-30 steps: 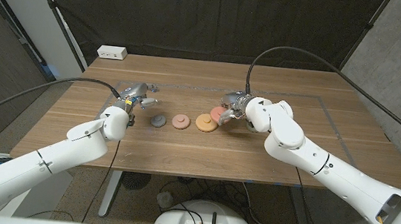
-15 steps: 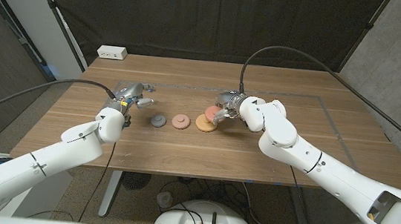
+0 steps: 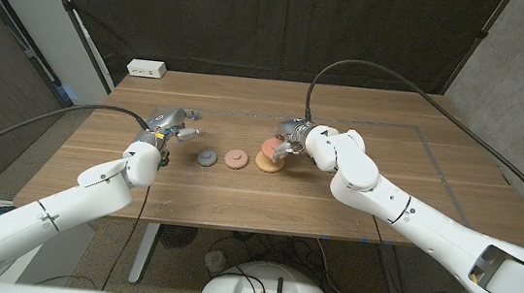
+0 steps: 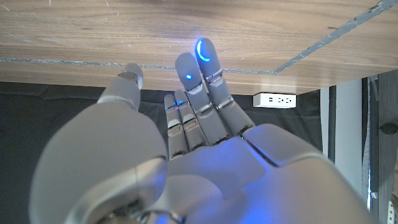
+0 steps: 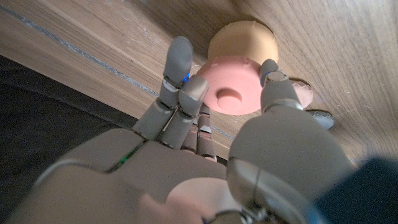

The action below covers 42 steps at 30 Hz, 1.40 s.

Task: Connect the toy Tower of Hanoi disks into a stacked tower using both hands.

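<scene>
1. My right hand [image 3: 292, 142] pinches the pink disk [image 5: 232, 93] between thumb and fingers, directly over the tan disk [image 3: 267, 162].
2. The right wrist view shows that grip; the head view shows the small pink disk [image 3: 235, 158] and grey disk [image 3: 206, 158] on the table [image 3: 334, 208].
3. My left hand [image 3: 169, 122] holds nothing, fingers extended.

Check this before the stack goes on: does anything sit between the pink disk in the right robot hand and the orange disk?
Nothing visible does. The right robot hand holds the pink disk just over the orange disk.
</scene>
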Each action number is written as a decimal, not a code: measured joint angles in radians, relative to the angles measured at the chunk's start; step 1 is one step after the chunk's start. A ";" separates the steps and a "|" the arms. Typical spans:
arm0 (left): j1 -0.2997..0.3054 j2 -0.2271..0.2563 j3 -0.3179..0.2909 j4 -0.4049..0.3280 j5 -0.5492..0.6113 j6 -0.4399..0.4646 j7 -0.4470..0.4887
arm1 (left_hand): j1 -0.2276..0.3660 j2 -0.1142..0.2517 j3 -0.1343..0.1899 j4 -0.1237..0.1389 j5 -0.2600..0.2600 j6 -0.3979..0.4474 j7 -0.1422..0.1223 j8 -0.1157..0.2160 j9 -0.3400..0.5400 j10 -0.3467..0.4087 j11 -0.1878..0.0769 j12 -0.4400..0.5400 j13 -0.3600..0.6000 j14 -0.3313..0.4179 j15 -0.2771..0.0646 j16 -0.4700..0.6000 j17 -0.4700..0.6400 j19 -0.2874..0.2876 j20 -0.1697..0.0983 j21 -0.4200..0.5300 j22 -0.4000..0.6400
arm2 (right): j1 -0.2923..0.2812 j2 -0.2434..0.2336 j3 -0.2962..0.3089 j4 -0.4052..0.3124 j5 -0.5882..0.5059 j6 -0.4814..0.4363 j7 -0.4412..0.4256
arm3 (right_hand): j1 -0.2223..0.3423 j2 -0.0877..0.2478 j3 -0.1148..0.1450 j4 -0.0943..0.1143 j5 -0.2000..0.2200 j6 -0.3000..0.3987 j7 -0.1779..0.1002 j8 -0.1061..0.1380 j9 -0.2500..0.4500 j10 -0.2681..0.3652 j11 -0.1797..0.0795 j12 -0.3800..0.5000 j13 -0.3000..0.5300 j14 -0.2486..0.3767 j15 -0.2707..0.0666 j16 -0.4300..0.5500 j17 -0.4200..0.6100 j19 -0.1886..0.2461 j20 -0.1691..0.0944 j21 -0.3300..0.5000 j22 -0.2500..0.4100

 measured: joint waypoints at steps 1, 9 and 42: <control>0.000 -0.001 0.000 0.001 0.000 -0.001 0.000 | 0.000 0.000 0.000 0.000 0.000 0.000 0.000 0.000 0.000 0.000 0.000 0.000 0.000 0.000 0.000 0.000 0.000 0.000 0.000 0.000 0.000 | 0.003 0.004 -0.003 0.005 0.000 0.001 -0.001 | 0.000 0.000 0.000 0.000 0.000 0.000 0.000 0.000 0.000 0.000 0.000 0.000 0.000 0.000 0.000 0.000 0.000 0.000 0.000 0.000 0.000; -0.001 -0.005 0.000 0.006 -0.002 -0.002 0.000 | 0.000 0.000 0.000 0.000 0.000 0.000 0.000 0.000 0.000 0.005 0.005 -0.004 0.000 0.000 0.000 0.000 0.000 -0.002 -0.002 0.007 -0.004 | 0.015 0.023 -0.016 0.027 0.011 0.009 -0.010 | 0.000 0.000 0.000 0.000 0.000 0.000 0.000 0.000 0.000 0.000 0.000 -0.002 0.003 0.000 0.000 0.000 0.001 0.000 0.000 0.000 -0.005; -0.002 -0.018 0.006 -0.006 -0.001 0.007 0.000 | 0.000 0.000 0.008 0.003 0.000 0.004 0.003 0.000 0.000 0.005 0.005 -0.004 0.005 0.000 0.000 0.005 -0.004 -0.011 0.000 0.037 -0.023 | 0.058 0.050 -0.068 0.107 0.023 0.003 -0.018 | 0.003 -0.003 0.008 -0.008 -0.003 0.000 0.000 -0.009 0.002 0.002 0.002 -0.016 0.015 0.009 -0.002 -0.011 0.004 0.000 0.000 0.000 -0.009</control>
